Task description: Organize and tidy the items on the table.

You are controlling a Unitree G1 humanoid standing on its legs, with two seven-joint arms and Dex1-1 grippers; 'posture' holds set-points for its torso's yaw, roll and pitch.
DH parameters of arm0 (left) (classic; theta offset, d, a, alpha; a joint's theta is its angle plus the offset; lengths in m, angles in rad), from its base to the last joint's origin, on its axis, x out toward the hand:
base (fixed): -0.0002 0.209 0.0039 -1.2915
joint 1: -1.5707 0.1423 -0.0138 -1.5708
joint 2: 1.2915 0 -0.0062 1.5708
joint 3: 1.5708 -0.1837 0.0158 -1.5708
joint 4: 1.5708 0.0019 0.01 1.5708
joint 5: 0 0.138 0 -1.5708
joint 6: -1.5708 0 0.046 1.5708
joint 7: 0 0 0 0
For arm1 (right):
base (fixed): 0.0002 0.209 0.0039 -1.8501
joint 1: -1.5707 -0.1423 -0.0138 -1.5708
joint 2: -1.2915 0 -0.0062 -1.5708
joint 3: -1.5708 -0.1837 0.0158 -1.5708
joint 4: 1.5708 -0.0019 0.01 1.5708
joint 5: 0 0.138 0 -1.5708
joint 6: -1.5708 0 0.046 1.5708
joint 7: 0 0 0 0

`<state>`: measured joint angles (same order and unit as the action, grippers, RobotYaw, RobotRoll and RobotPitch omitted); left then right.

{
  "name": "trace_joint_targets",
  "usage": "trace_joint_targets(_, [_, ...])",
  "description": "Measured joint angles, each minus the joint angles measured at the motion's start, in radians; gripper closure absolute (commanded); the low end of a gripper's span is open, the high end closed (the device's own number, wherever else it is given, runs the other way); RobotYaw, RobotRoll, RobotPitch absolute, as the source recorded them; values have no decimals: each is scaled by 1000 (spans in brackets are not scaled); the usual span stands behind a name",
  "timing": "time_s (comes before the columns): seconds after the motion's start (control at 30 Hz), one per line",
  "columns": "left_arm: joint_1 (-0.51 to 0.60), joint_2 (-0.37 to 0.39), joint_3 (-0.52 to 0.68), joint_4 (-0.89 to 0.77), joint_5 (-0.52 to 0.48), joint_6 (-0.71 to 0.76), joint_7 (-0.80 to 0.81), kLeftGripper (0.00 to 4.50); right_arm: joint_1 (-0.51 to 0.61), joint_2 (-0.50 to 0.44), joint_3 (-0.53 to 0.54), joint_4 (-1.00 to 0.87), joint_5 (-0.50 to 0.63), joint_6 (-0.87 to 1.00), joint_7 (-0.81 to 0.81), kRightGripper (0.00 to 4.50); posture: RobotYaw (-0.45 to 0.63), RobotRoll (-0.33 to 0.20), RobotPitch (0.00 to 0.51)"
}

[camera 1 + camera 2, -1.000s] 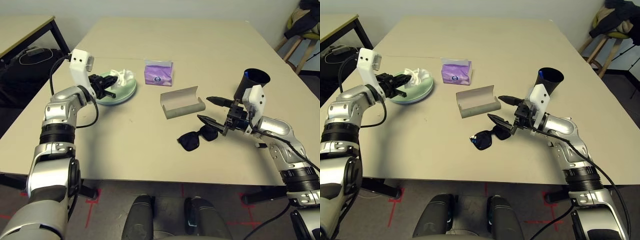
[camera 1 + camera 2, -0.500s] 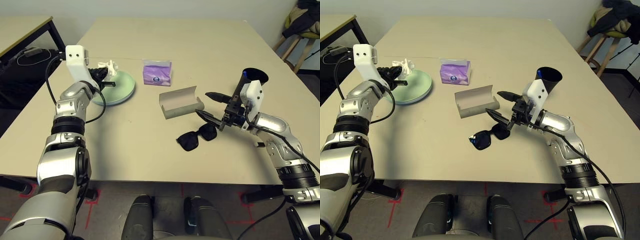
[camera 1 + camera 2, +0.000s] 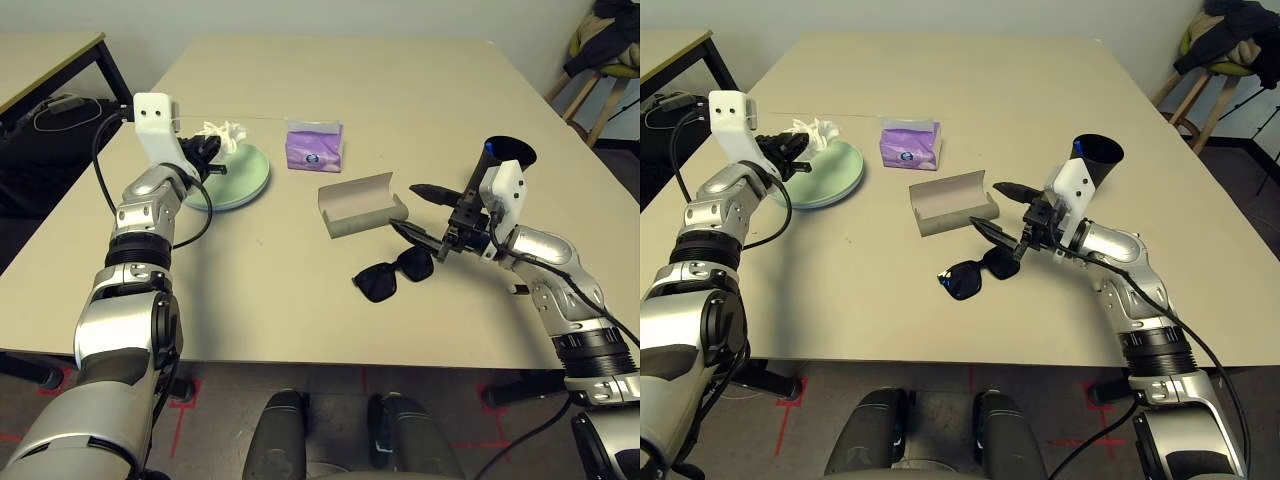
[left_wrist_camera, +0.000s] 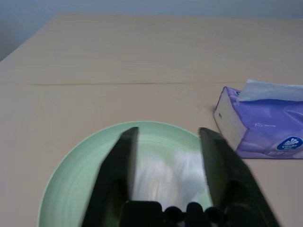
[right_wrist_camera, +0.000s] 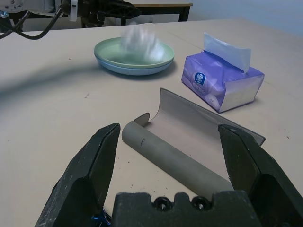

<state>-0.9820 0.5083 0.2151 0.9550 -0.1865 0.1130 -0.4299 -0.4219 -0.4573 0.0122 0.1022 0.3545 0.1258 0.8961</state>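
Beige table [image 3: 300,300]: black sunglasses [image 3: 393,275] lie just below the wide-open right hand [image 3: 425,215], nearer it than the left hand [image 3: 213,155], whose parted fingers seemingly drop blurred tissue [image 5: 140,40] over the green plate [image 3: 240,180].

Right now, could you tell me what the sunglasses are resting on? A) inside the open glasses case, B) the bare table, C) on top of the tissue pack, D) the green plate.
B: the sunglasses lie on the bare table, apart from the open glasses case, with the right gripper just beside them.
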Motion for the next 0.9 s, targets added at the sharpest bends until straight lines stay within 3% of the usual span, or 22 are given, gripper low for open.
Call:
trace_joint_targets(0.1, [0, 0, 0, -1, 1, -3, -8, 23, 0, 0, 0, 0, 0, 0, 1, 0, 164, 0, 63])
trace_joint_targets(0.43, [4, 0, 2, -41, -21, 26, -110, 23, 0, 6, 0, 0, 0, 0, 0, 0, 169, 0, 65])
trace_joint_targets(0.7, [126, -13, -34, -249, -93, 105, -385, 23, -1, 21, 0, 1, -2, 0, -1, 0, 176, 0, 74])
trace_joint_targets(0.9, [223, 22, -113, -353, -94, 88, -610, 23, -5, 14, 1, 17, -8, -1, 1, 0, 184, 0, 90])
